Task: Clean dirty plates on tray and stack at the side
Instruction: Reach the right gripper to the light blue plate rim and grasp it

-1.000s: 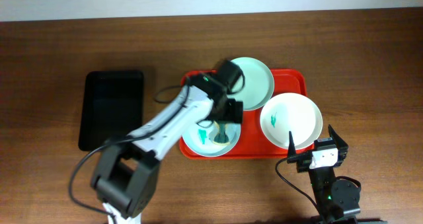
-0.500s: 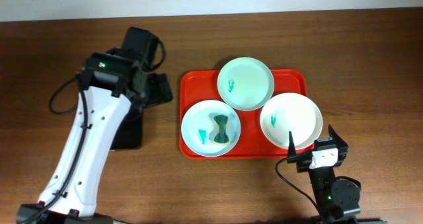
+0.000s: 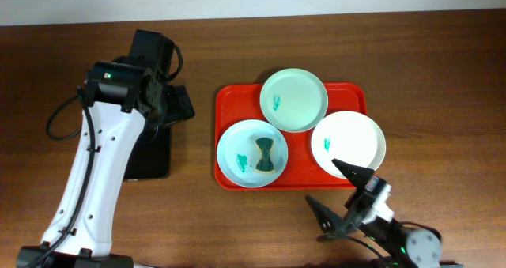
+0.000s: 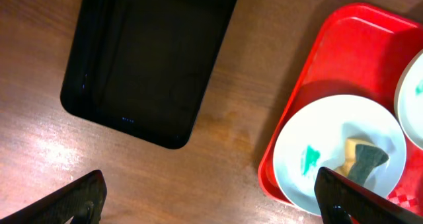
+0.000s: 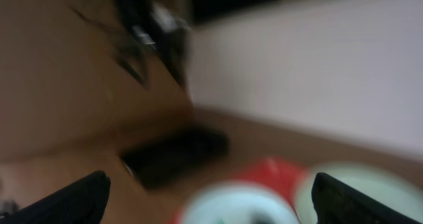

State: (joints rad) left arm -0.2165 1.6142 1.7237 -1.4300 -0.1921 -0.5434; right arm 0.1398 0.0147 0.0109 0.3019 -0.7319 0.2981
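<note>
Overhead, the red tray (image 3: pixel 229 102) lay mid-tabletop (image 3: pixel 443 62) with all three plates on it: pale green (image 3: pixel 294 100) at the back, pale blue (image 3: pixel 237 153) front left under a sponge (image 3: pixel 264 155), and white (image 3: pixel 352 141) at the right. The left gripper (image 3: pixel 175 103) hung by the black tray (image 3: pixel 150 153), jaws wide and empty. The right gripper (image 3: pixel 322 183) sat just before the white plate, jaws equally wide, holding nothing.

The left wrist view showed a green smear (image 4: pixel 309 159) on the blue plate.

The right wrist view was blurred.
</note>
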